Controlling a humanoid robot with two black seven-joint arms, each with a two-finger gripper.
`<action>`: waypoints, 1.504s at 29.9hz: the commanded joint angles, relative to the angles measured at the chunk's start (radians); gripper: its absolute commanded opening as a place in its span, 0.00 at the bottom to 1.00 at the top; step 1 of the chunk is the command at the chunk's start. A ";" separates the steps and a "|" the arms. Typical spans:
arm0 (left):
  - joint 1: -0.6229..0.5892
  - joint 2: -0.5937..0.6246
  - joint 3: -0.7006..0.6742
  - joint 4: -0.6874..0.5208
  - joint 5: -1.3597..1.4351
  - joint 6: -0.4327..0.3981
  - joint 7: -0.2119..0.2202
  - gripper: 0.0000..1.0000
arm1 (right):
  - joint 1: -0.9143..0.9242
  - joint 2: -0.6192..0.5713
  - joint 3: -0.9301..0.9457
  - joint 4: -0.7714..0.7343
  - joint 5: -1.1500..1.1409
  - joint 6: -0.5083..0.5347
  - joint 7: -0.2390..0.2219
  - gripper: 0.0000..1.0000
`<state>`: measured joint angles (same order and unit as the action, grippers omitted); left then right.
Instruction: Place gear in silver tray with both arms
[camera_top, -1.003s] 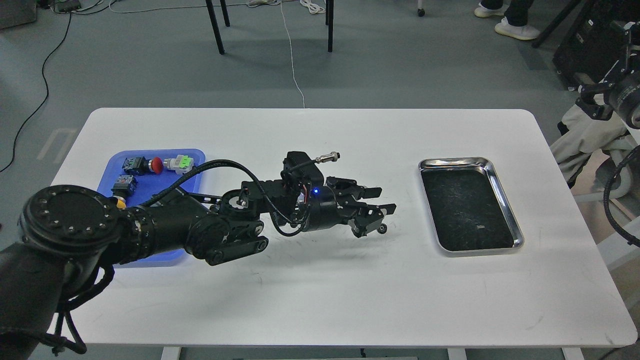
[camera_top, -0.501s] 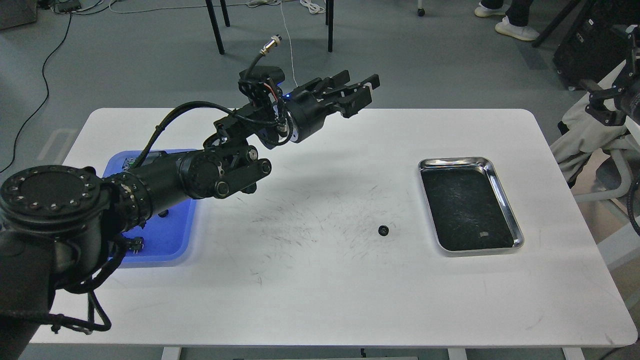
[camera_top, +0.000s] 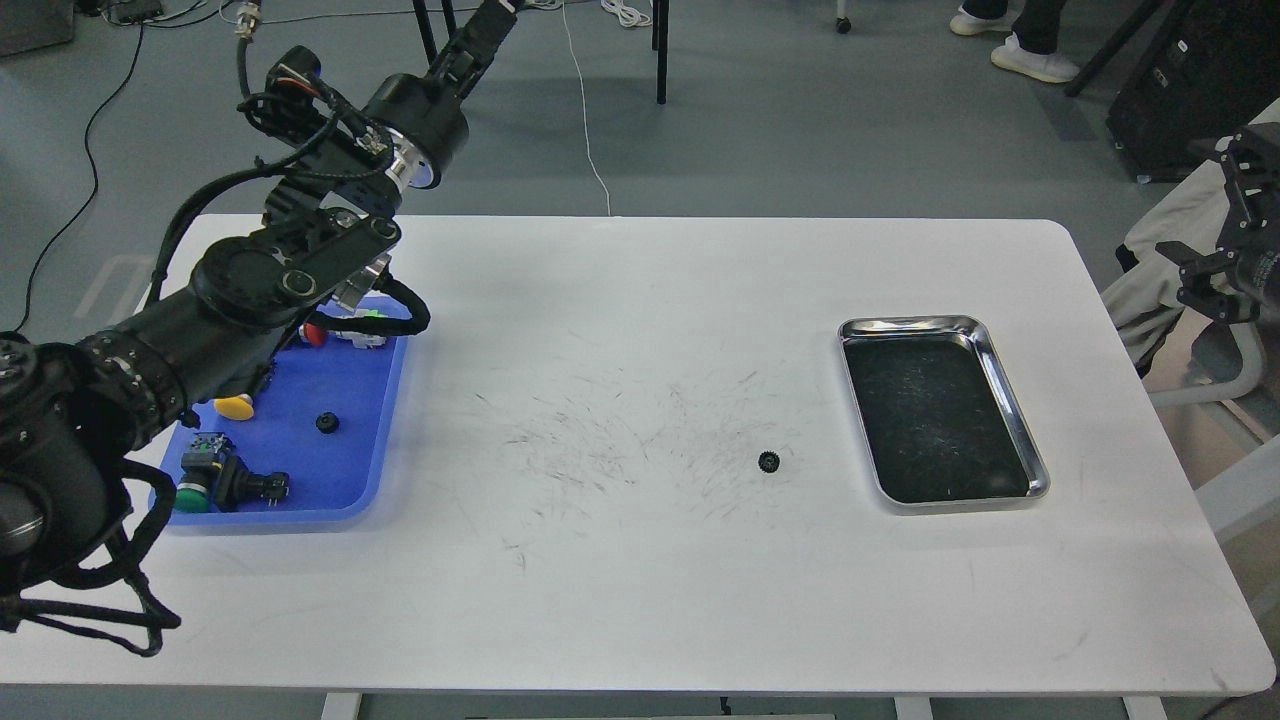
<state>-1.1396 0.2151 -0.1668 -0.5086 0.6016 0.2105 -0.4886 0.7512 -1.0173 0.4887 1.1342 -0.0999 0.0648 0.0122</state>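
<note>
A small black gear (camera_top: 768, 461) lies flat on the white table, a little left of the silver tray (camera_top: 905, 323), whose dark scratched bottom holds nothing. My left arm is raised high over the table's far left corner. Its gripper (camera_top: 488, 25) points up and away, and the fingertips are cut off by the top edge, so I cannot tell how they stand. It holds nothing that I can see. My right gripper (camera_top: 1215, 270) shows at the right edge, off the table and beyond the tray, dark and partly cut off.
A blue plastic tray (camera_top: 385, 420) at the left holds several push-button switches and another small black gear (camera_top: 325, 422). The white table (camera_top: 640, 600) has scuff marks in the middle. Chair legs and cables are on the floor behind it.
My left arm let go of the gear on the table and has swung up and back to the left, clear of the blue tray. The gear has stayed where it was. The right gripper has dropped slightly.
</note>
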 joint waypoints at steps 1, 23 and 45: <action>0.030 0.033 -0.051 -0.001 -0.037 -0.006 0.000 0.85 | -0.004 0.002 -0.009 0.022 0.000 0.001 0.000 0.99; 0.047 0.173 -0.062 -0.011 -0.105 -0.028 0.000 0.86 | 0.666 0.057 -0.812 0.113 -0.595 0.018 -0.008 0.96; 0.034 0.194 -0.060 -0.013 -0.105 -0.039 0.000 0.86 | 0.893 0.430 -1.254 0.104 -1.058 0.023 0.161 0.96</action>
<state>-1.1031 0.4045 -0.2245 -0.5218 0.4983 0.1808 -0.4886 1.6436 -0.6238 -0.7359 1.2388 -1.0883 0.0906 0.1459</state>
